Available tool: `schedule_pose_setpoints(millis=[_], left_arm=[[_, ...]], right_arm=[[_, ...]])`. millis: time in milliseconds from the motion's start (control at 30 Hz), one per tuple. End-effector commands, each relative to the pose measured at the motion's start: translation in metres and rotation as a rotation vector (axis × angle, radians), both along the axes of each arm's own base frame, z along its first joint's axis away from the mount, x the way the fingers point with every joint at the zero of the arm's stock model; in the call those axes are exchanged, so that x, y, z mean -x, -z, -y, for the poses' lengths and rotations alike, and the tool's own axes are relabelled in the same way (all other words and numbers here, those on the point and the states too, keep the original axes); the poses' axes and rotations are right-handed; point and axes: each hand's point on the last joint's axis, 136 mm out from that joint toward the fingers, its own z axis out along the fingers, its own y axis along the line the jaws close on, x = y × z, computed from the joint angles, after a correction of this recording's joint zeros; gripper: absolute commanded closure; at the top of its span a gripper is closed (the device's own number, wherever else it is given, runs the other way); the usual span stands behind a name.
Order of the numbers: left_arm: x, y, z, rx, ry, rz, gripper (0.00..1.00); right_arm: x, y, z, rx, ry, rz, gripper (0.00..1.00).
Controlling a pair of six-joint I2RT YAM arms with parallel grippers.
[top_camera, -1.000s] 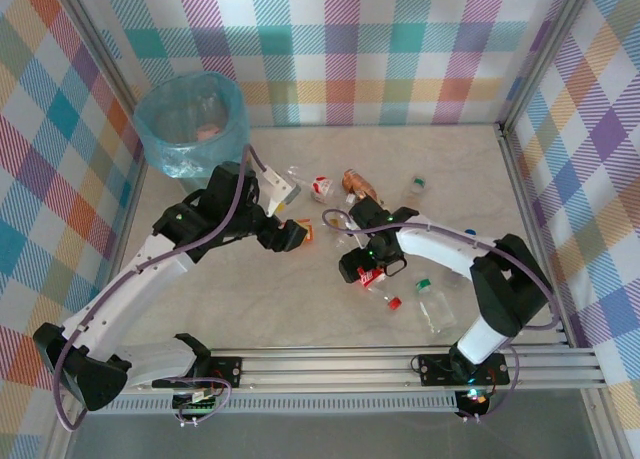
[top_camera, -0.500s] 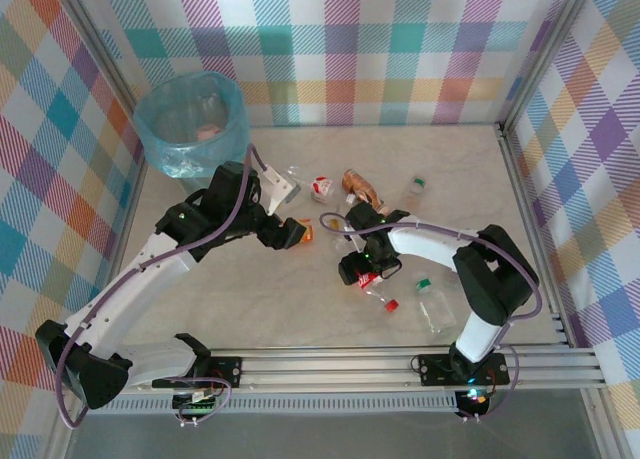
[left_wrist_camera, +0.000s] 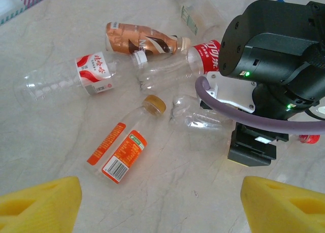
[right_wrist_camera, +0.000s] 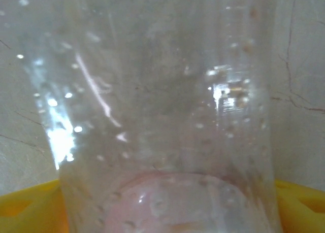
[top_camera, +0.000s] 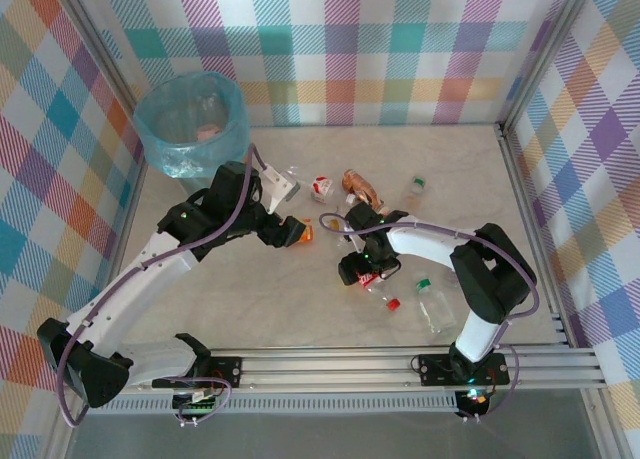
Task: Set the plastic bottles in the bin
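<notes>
At 10 o'clock, top view: bin (top_camera: 190, 161) holds at least one bottle; roughly nine plastic bottles (top_camera: 360, 187) lie mid-worktop (top_camera: 250, 299), task mostly undone.
Left wrist: left claw (left_wrist_camera: 162, 202) wide open, empty, above orange-label bottle (left_wrist_camera: 127, 146).
Right wrist: right claw (right_wrist_camera: 167, 207) clamped on clear bottle (right_wrist_camera: 162, 106).

Clear plastic bottles (top_camera: 362, 187) lie scattered; blue-lined bin (top_camera: 186, 157) stands far left

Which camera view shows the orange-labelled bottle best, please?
The left wrist view: the orange-labelled bottle lies whole and unobstructed, label and cap clear. In the top external view it is a small, partly hidden orange patch.
</notes>
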Motion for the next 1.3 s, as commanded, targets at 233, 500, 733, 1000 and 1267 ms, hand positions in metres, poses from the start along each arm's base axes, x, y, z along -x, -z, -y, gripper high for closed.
schedule_pose_setpoints(millis=[233, 500, 733, 1000, 1267], left_arm=[[-0.013, 0.018, 0.003, 0.005, -0.038, -0.018, 0.17], [-0.027, -0.004, -0.007, 0.078, -0.121, 0.000, 0.17], [-0.045, -0.039, -0.026, 0.233, -0.269, 0.033, 0.15], [-0.054, -0.087, -0.031, 0.439, -0.330, -0.011, 0.06], [-0.026, -0.152, 0.012, 0.717, -0.032, -0.134, 0.01]], right_arm=[[0.004, 0.002, 0.007, 0.020, 0.021, -0.013, 0.16], [0.004, -0.026, 0.009, -0.013, 0.018, 0.038, 0.35], [0.012, -0.052, 0.014, -0.055, 0.026, 0.073, 0.36], [0.010, -0.134, 0.006, -0.210, 0.008, 0.213, 0.38], [0.014, -0.260, -0.042, -0.683, -0.176, 0.507, 0.36]])
